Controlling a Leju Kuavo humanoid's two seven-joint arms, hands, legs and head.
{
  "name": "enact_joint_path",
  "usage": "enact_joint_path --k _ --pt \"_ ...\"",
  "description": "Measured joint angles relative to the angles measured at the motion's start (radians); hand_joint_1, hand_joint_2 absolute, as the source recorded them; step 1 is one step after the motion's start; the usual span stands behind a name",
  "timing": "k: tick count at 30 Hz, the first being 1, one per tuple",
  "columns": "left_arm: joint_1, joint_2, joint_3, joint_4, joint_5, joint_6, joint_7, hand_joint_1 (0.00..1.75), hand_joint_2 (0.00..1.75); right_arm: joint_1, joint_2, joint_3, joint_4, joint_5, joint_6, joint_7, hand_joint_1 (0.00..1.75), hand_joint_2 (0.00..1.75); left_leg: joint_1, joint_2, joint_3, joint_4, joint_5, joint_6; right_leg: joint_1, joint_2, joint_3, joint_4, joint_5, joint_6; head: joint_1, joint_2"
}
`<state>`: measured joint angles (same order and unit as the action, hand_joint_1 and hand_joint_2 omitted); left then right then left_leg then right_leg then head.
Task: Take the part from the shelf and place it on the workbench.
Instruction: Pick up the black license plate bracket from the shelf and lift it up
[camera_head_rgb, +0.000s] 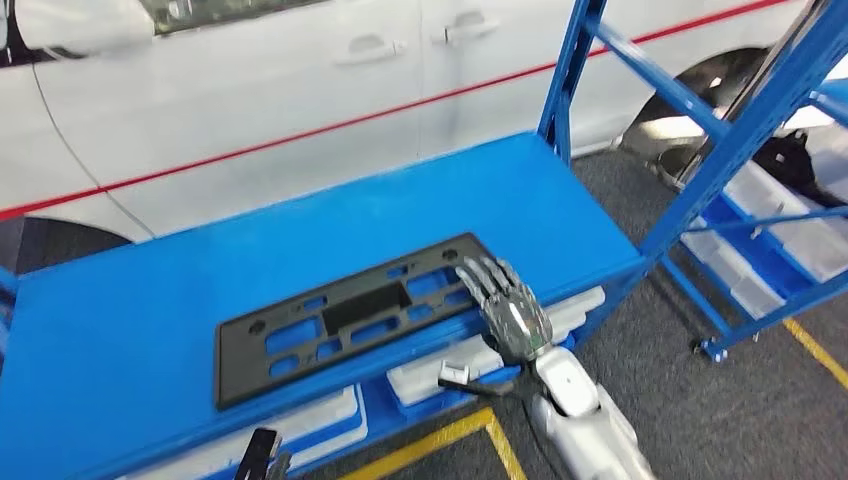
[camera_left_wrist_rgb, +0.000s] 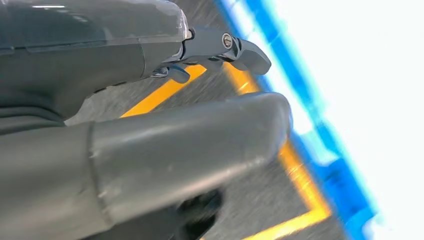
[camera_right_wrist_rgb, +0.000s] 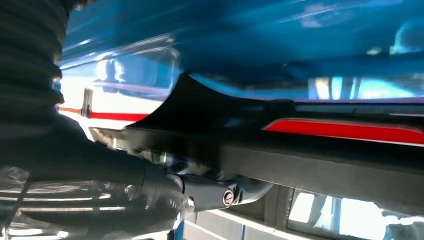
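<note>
The part is a flat black plastic plate (camera_head_rgb: 350, 315) with several slots. It lies on the blue shelf top (camera_head_rgb: 480, 195), and its near edge juts slightly over the front. My right hand (camera_head_rgb: 505, 305) rests on the plate's right end, fingers laid over the top; the thumb is hidden. In the right wrist view the plate's dark edge (camera_right_wrist_rgb: 210, 115) runs just past my right hand (camera_right_wrist_rgb: 150, 190). My left hand (camera_left_wrist_rgb: 150, 145) hangs low over the floor, thumb and fingers apart and holding nothing.
White bins (camera_head_rgb: 440, 375) sit on the level under the shelf top. A white car (camera_head_rgb: 300, 90) with a red stripe stands behind. A second blue rack (camera_head_rgb: 760, 110) with more bins stands at the right. Yellow lines (camera_head_rgb: 440, 440) mark the grey floor.
</note>
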<state>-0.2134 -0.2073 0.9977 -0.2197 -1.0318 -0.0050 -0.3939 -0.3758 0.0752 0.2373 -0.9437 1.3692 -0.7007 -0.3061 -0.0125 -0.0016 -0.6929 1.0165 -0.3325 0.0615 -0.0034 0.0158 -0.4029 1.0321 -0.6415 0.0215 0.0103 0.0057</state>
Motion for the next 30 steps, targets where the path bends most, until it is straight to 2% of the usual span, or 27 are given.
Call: enact_joint_path --k 1,3,4,5,6,7,8,9,10,11,13,15,18,19,20,21,23,24,25,27,29,30 --pt "-0.002 0.000 0.000 0.000 0.003 0.001 -0.002 0.00 0.00 0.020 0.019 -0.045 -0.036 -0.045 0.000 -0.068 0.00 1.75 0.003 0.006 0.007 -0.003 -0.009 0.003 -0.002 -0.004 -0.044 0.062 -0.019 0.004 0.001 0.000" --pt "-0.004 -0.001 0.000 0.000 0.006 0.004 -0.004 0.00 0.00 0.041 0.076 -0.178 -0.114 -0.179 0.000 -0.221 0.00 1.75 0.004 0.018 0.014 -0.003 -0.026 0.004 -0.007 -0.007 -0.167 0.211 -0.045 0.015 0.001 0.000" --pt "-0.003 -0.002 0.000 0.000 0.005 0.004 -0.004 0.00 0.00 0.036 0.103 -0.251 -0.152 -0.257 -0.001 -0.282 0.00 1.75 0.005 0.022 0.017 -0.002 -0.033 0.002 -0.011 -0.009 -0.215 0.255 -0.037 0.020 0.001 0.000" --pt "-0.002 -0.004 0.000 0.000 0.004 0.004 -0.004 0.00 0.00 0.019 0.129 -0.325 -0.192 -0.338 -0.001 -0.324 0.00 1.75 0.006 0.024 0.023 0.001 -0.041 0.000 -0.015 -0.011 -0.243 0.262 -0.007 0.026 0.001 0.000" --pt "0.000 -0.006 -0.001 0.000 0.002 0.005 -0.004 0.00 0.00 -0.003 0.149 -0.392 -0.229 -0.408 -0.001 -0.351 0.00 1.75 0.009 0.021 0.032 0.005 -0.049 -0.003 -0.019 -0.013 -0.249 0.232 0.041 0.031 0.001 0.000" --pt "0.001 -0.009 -0.002 0.001 0.000 0.005 -0.003 0.00 0.00 -0.023 0.165 -0.452 -0.266 -0.467 -0.001 -0.367 0.00 1.75 0.013 0.015 0.040 0.010 -0.056 -0.007 -0.023 -0.014 -0.238 0.174 0.097 0.036 0.001 0.000" --pt "0.002 -0.011 -0.003 0.001 -0.002 0.007 -0.002 0.00 0.00 -0.040 0.177 -0.505 -0.298 -0.510 -0.001 -0.376 0.00 1.75 0.016 0.006 0.047 0.017 -0.064 -0.013 -0.026 -0.013 -0.223 0.113 0.141 0.038 0.001 0.000" --pt "0.002 -0.012 -0.004 0.001 -0.002 0.009 -0.001 0.00 0.00 -0.053 0.185 -0.545 -0.323 -0.535 -0.001 -0.379 0.00 1.75 0.018 -0.004 0.049 0.023 -0.069 -0.020 -0.025 -0.013 -0.209 0.064 0.167 0.033 0.002 0.000" --pt "0.003 -0.013 -0.005 0.001 -0.001 0.011 0.000 0.00 0.00 -0.064 0.194 -0.579 -0.343 -0.551 -0.001 -0.381 0.00 1.75 0.019 -0.011 0.049 0.027 -0.073 -0.027 -0.024 -0.012 -0.201 0.035 0.175 0.026 0.002 0.000" --pt "0.004 -0.013 -0.006 0.001 0.001 0.014 0.000 0.00 0.00 -0.071 0.204 -0.603 -0.356 -0.557 -0.001 -0.382 0.00 1.75 0.019 -0.015 0.049 0.027 -0.075 -0.035 -0.021 -0.012 -0.199 0.025 0.170 0.016 0.001 0.000" --pt "0.005 -0.014 -0.007 0.001 0.006 0.017 -0.001 0.00 0.00 -0.076 0.224 -0.634 -0.367 -0.556 0.000 -0.382 0.00 0.87 0.020 -0.015 0.049 0.026 -0.078 -0.049 -0.020 -0.012 -0.194 0.017 0.168 -0.004 0.001 0.000" --pt "0.005 -0.014 -0.009 0.001 0.009 0.018 -0.002 0.00 0.00 -0.077 0.238 -0.646 -0.364 -0.555 0.001 -0.382 0.00 0.00 0.023 -0.011 0.036 0.063 -0.102 -0.059 -0.023 -0.013 -0.184 0.010 0.170 -0.019 0.001 0.000" --pt "0.008 -0.014 -0.010 0.001 0.009 0.025 0.005 0.00 0.00 -0.079 0.252 -0.650 -0.336 -0.562 0.002 -0.382 0.00 0.00 0.025 -0.006 -0.051 0.240 -0.178 -0.068 -0.020 -0.016 -0.172 0.007 0.164 -0.034 0.000 0.000" --pt "0.011 -0.014 -0.011 0.001 0.009 0.029 0.008 0.00 0.00 -0.078 0.254 -0.650 -0.322 -0.566 0.002 -0.382 0.00 0.00 0.025 -0.006 -0.077 0.285 -0.187 -0.069 -0.019 -0.016 -0.169 0.007 0.161 -0.036 0.000 0.000" --pt "0.014 -0.014 -0.012 0.001 0.008 0.031 0.010 0.00 0.00 -0.079 0.256 -0.650 -0.308 -0.570 0.002 -0.382 0.00 0.00 0.025 -0.006 -0.087 0.293 -0.176 -0.069 -0.018 -0.016 -0.165 0.007 0.157 -0.037 0.000 0.000" --pt "0.017 -0.013 -0.013 0.001 0.009 0.032 0.009 0.00 0.00 -0.081 0.258 -0.649 -0.294 -0.574 0.002 -0.382 0.00 0.00 0.025 -0.006 -0.079 0.265 -0.148 -0.068 -0.017 -0.015 -0.160 0.007 0.153 -0.036 0.000 0.000" --pt "0.020 -0.011 -0.014 0.001 0.017 0.036 -0.002 0.00 0.00 -0.090 0.258 -0.641 -0.257 -0.574 0.003 -0.383 0.00 0.00 0.025 -0.004 -0.023 0.137 -0.077 -0.062 -0.017 -0.014 -0.148 0.007 0.142 -0.031 0.000 0.000" --pt "0.020 -0.009 -0.014 0.001 0.024 0.037 -0.011 0.00 0.00 -0.098 0.258 -0.631 -0.230 -0.568 0.004 -0.383 0.00 0.00 0.022 -0.003 0.005 0.079 -0.057 -0.058 -0.014 -0.014 -0.144 0.008 0.136 -0.027 0.000 0.000" --pt "0.020 -0.007 -0.014 0.001 0.031 0.039 -0.019 0.00 0.00 -0.106 0.258 -0.618 -0.202 -0.559 0.004 -0.383 0.00 0.00 0.019 -0.003 0.022 0.042 -0.050 -0.054 -0.013 -0.014 -0.143 0.008 0.132 -0.022 0.000 0.000" --pt "0.022 -0.003 -0.014 0.001 0.041 0.039 -0.034 0.00 0.00 -0.120 0.257 -0.590 -0.152 -0.536 0.004 -0.383 0.00 0.00 0.013 -0.007 0.029 0.023 -0.059 -0.046 -0.010 -0.020 -0.141 0.004 0.128 -0.010 0.000 0.000" --pt "0.026 -0.001 -0.014 0.001 0.046 0.039 -0.043 0.00 0.00 -0.131 0.256 -0.571 -0.119 -0.516 0.002 -0.383 0.00 0.00 0.019 -0.017 0.036 0.015 -0.059 -0.035 -0.011 -0.026 -0.135 0.006 0.118 0.001 0.000 0.000" --pt "0.028 0.000 -0.014 0.001 0.047 0.039 -0.045 0.00 0.00 -0.138 0.255 -0.566 -0.106 -0.511 0.002 -0.383 0.00 0.00 0.022 -0.021 0.042 0.010 -0.059 -0.028 -0.011 -0.027 -0.143 0.028 0.104 0.005 0.001 0.000"
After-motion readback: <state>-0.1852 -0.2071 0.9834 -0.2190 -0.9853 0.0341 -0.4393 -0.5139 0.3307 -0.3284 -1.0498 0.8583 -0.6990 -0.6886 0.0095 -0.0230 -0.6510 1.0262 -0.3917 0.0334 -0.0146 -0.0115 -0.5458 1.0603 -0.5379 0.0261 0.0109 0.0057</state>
